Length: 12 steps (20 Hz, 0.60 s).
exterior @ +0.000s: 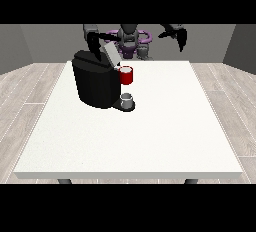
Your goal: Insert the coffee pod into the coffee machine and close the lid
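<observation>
The black coffee machine (95,83) stands on the left half of the white table (150,136). Its grey lid (111,54) is tilted up at the top. A red round pod holder (127,76) sticks out of the machine's front, and something pale shows in its top; I cannot tell whether that is the coffee pod. Under it a small grey cup (127,99) rests on the machine's base. The hand at the view's left (92,45) hangs over the machine's back, just left of the raised lid, fingers pointing down. The hand at the view's right (178,35) is held high, open, away from everything.
The robot's torso (130,40) is behind the table's far edge. The machine sits near that far edge. White tabletop stretches in front of and to the right of the machine.
</observation>
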Each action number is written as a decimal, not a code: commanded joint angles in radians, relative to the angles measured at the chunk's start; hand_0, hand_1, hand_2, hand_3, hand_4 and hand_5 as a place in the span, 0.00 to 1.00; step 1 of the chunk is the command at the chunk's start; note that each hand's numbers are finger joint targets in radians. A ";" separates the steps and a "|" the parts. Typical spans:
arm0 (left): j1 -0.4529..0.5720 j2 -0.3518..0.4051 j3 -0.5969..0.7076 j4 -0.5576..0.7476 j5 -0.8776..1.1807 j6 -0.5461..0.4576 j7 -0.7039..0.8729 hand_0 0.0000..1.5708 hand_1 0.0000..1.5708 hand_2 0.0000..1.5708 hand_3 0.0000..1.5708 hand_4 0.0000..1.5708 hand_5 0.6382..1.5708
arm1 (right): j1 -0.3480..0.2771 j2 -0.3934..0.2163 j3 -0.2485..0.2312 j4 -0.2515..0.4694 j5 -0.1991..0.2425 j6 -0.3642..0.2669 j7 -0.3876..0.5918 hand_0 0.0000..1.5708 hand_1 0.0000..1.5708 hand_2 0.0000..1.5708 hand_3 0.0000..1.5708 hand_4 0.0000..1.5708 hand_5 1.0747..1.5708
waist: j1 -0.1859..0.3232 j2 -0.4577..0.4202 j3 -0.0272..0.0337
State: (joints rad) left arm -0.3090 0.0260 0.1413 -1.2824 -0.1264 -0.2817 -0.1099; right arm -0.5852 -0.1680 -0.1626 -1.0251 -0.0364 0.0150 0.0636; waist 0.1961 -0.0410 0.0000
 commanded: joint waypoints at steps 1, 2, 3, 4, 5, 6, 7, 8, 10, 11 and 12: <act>0.036 0.018 -0.009 -0.075 0.014 0.000 -0.005 0.00 0.00 0.00 0.00 0.23 1.00 | -0.050 0.011 0.010 0.039 0.019 -0.021 -0.053 0.00 0.00 0.00 0.00 0.00 1.00 | 0.000 0.060 0.0002; 0.055 0.007 -0.020 -0.070 0.009 0.005 -0.022 0.00 0.00 0.00 0.00 0.24 1.00 | -0.088 -0.016 0.010 0.031 0.006 0.013 0.016 0.00 0.00 0.00 0.00 0.00 1.00 | -0.014 0.052 0.0000; 0.099 0.018 -0.011 -0.080 0.007 0.021 -0.040 0.00 0.00 0.00 0.00 0.24 1.00 | -0.039 0.025 0.040 0.008 0.014 0.007 -0.007 0.00 0.00 0.00 0.00 0.00 1.00 | -0.043 0.030 0.0000; 0.072 0.035 0.002 -0.099 0.025 0.008 0.008 0.00 0.00 0.00 0.00 0.23 1.00 | -0.085 0.014 0.024 0.028 0.006 0.000 0.008 0.00 0.00 0.00 0.00 0.05 1.00 | -0.022 0.044 0.0001; 0.064 0.043 0.019 -0.109 0.046 0.009 0.015 0.00 0.00 0.00 0.00 0.24 1.00 | -0.063 0.023 0.044 0.027 0.020 0.007 -0.012 0.00 0.00 0.00 0.00 0.00 1.00 | -0.040 0.047 0.0001; 0.105 0.011 -0.022 -0.167 0.030 0.027 0.055 0.00 0.00 0.00 0.00 0.24 1.00 | -0.039 0.013 0.033 0.045 0.017 0.014 -0.030 0.00 0.00 0.00 0.00 0.05 1.00 | -0.028 0.026 0.0002; 0.052 0.000 -0.034 -0.177 0.022 0.048 0.101 0.00 0.00 0.00 0.00 0.23 1.00 | -0.097 -0.013 0.011 0.066 0.004 0.026 -0.016 0.00 0.00 0.00 0.00 0.11 1.00 | -0.021 0.055 0.0003; 0.077 0.042 -0.010 -0.141 0.031 0.007 0.011 0.00 0.00 0.00 0.00 0.21 1.00 | -0.134 0.012 0.026 0.055 0.029 -0.029 -0.005 0.00 0.00 0.00 0.00 0.08 1.00 | -0.008 0.082 0.0000; 0.093 0.037 -0.016 -0.144 0.000 0.044 -0.036 0.00 0.00 0.00 0.00 0.20 1.00 | -0.133 -0.012 0.030 0.063 0.029 0.017 -0.039 0.00 0.00 0.00 0.00 0.10 1.00 | -0.021 0.109 0.0000; 0.061 0.069 0.015 -0.137 0.024 0.030 0.017 0.00 0.00 0.00 0.00 0.21 1.00 | -0.142 0.003 0.054 0.057 0.055 -0.005 -0.029 0.00 0.00 0.00 0.00 0.08 1.00 | -0.026 0.102 0.0000; 0.030 0.038 -0.010 -0.131 -0.005 0.068 0.039 0.00 0.00 0.00 0.00 0.20 1.00 | -0.208 0.035 0.063 0.043 0.063 -0.054 0.022 0.00 0.00 0.00 0.00 0.13 1.00 | -0.019 0.095 -0.0001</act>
State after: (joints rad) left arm -0.2458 0.0656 0.1367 -1.4119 -0.1093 -0.2509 -0.0909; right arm -0.7115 -0.1642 -0.1298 -0.9800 -0.0049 0.0027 0.0606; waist 0.1721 0.0344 0.0004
